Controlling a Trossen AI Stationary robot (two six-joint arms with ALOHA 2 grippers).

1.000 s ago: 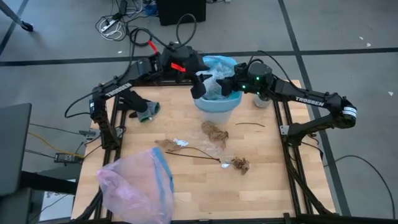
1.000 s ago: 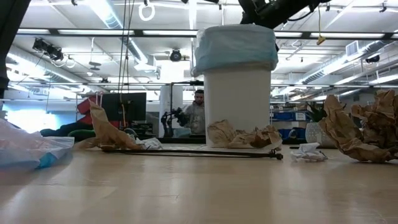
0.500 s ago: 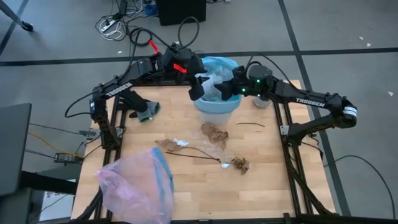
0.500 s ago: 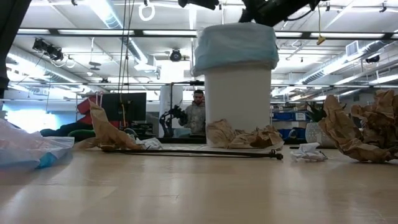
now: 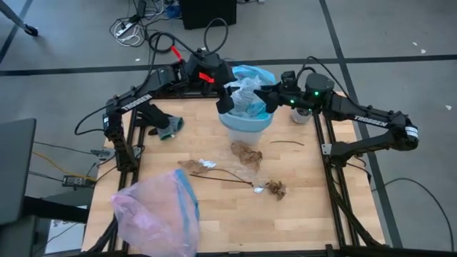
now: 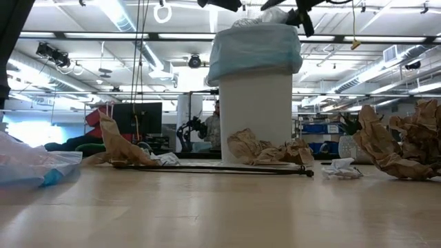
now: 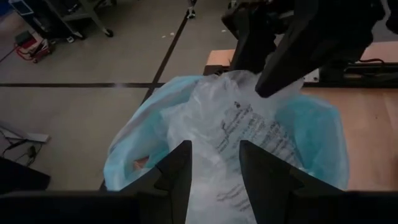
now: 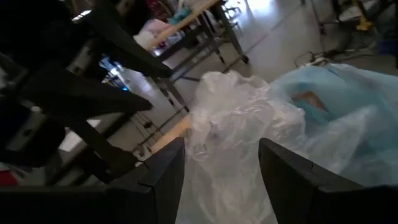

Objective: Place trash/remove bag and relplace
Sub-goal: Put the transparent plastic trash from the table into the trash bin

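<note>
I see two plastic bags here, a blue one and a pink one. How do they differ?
The light-blue bag lines the white bin at the table's far edge, its rim folded over the bin's top; the pink bag lies loose and flat on the table's near left corner. The blue one holds a crumpled clear wrapper, with both grippers at it; nothing touches the pink one. The pink one has a blue rim band. Both are thin and translucent.

"trossen" on left arm [image 5: 138, 101] and right arm [image 5: 370, 123]; wrapper [image 7: 249, 134] print illegible.
</note>
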